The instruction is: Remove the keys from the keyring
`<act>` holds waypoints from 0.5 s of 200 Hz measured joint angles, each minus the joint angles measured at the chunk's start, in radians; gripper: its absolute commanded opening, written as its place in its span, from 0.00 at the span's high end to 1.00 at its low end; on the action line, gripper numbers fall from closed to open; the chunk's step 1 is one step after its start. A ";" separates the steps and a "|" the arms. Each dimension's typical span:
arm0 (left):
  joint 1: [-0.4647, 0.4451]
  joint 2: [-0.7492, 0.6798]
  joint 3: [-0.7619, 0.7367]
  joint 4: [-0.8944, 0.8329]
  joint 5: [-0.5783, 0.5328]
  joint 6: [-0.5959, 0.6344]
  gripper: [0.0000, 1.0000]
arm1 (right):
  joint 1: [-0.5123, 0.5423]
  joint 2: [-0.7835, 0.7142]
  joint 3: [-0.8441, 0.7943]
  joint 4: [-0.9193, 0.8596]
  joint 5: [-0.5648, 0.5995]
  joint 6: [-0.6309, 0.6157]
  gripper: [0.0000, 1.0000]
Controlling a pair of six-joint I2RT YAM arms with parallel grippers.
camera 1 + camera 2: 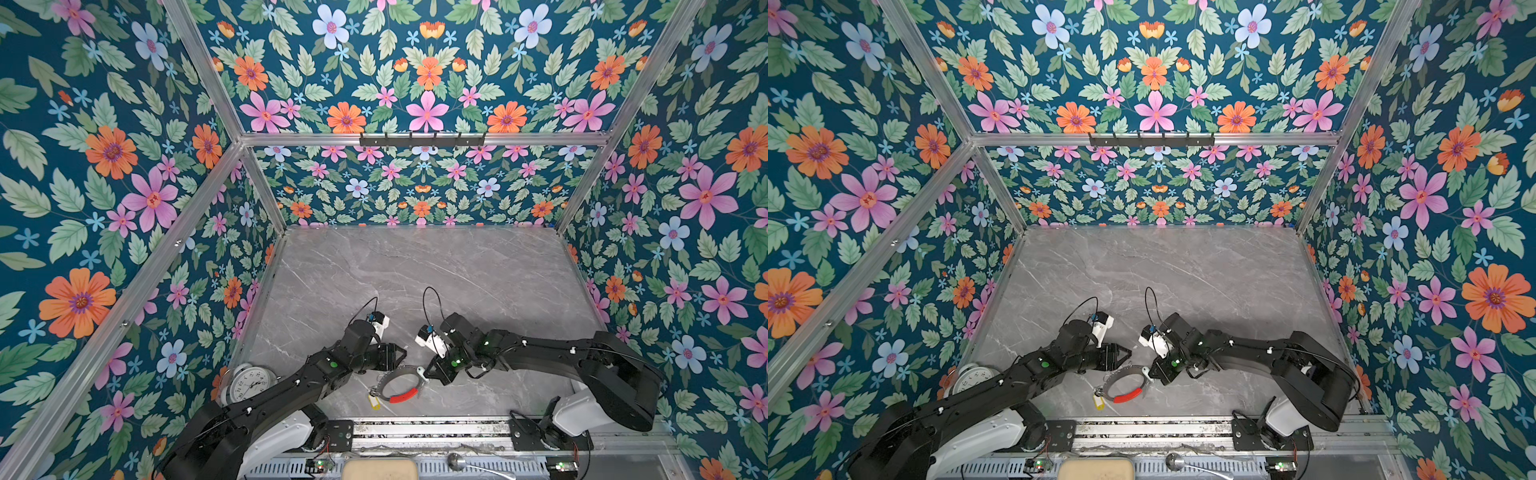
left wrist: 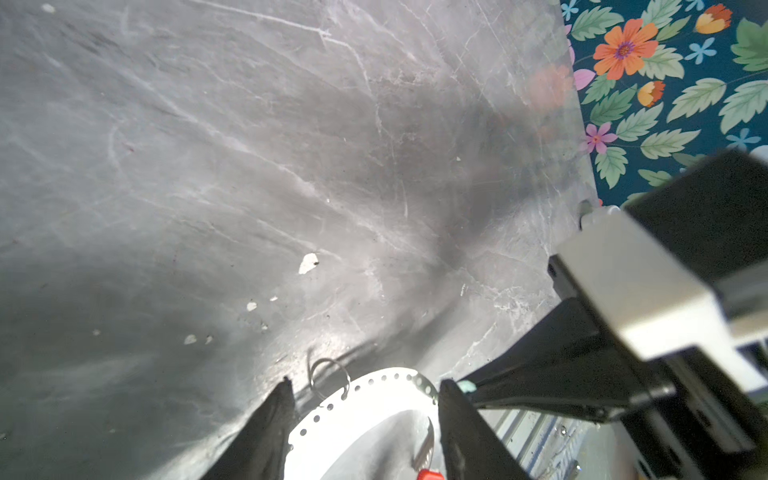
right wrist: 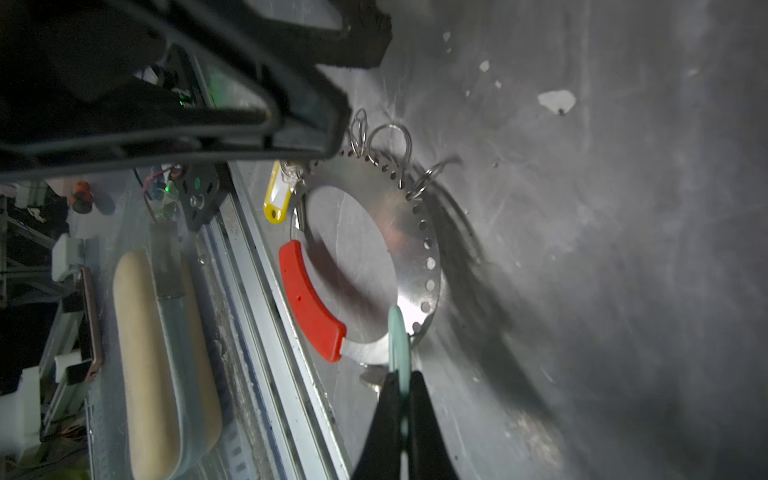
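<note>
My right gripper (image 3: 401, 376) is clamped on the pale green key tag (image 3: 397, 332) at the keyring (image 3: 399, 216) — left gripper (image 2: 365, 392) stands open, astride its perforated edge.

Only markings: hour numerals on the white clock (image 1: 248, 384) dial, near left, too small to read. No other text legible.
</note>
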 measured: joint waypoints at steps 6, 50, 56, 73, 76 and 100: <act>-0.005 -0.001 0.000 0.007 0.002 0.000 0.38 | -0.009 -0.013 -0.002 0.003 -0.002 0.001 0.99; -0.053 0.026 -0.002 0.059 0.013 0.001 0.35 | -0.035 -0.081 -0.008 0.018 0.005 0.049 1.00; -0.063 0.033 -0.002 0.064 0.015 0.001 0.35 | -0.037 -0.087 -0.008 0.018 0.010 0.049 1.00; -0.094 0.051 -0.002 0.077 0.014 0.000 0.34 | -0.045 -0.108 -0.010 0.018 0.036 0.073 1.00; -0.099 0.053 -0.002 0.078 0.014 0.001 0.34 | -0.046 -0.112 -0.011 0.018 0.041 0.076 1.00; -0.137 0.053 0.008 0.082 0.005 0.007 0.33 | -0.058 -0.138 -0.007 0.008 0.078 0.094 1.00</act>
